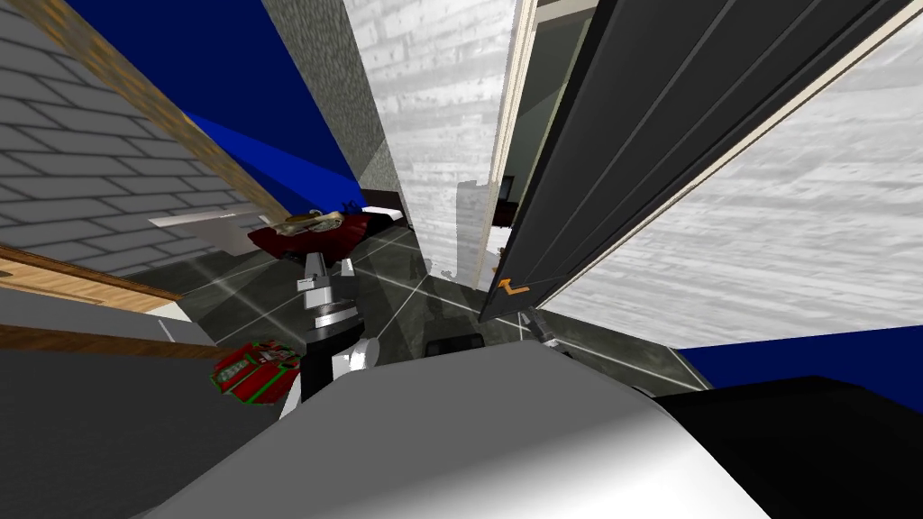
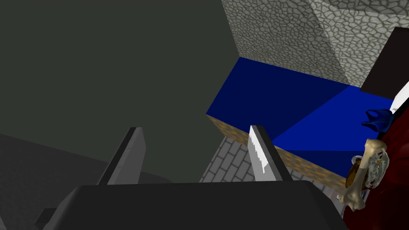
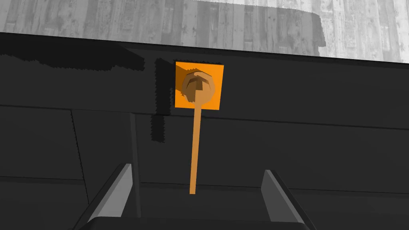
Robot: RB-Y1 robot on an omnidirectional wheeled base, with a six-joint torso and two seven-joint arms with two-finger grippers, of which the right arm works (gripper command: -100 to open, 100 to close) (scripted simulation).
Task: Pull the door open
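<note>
Jaws of right gripper (image 3: 197, 187) spread wide, clasping nothing; thin orange lever handle (image 3: 195, 151) between the 2 fingers (image 3: 120, 187), touching neither, running from a square orange plate (image 3: 213, 100) just beyond on the dark door (image 3: 319, 131). Left gripper (image 2: 195, 155) jaws likewise wide apart, empty.

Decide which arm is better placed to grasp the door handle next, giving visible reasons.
Right. The right pincer is open and faces the dark door, the orange handle lined up between its fingers. The left pincer, also open, points at a grey surface and blue wall.
</note>
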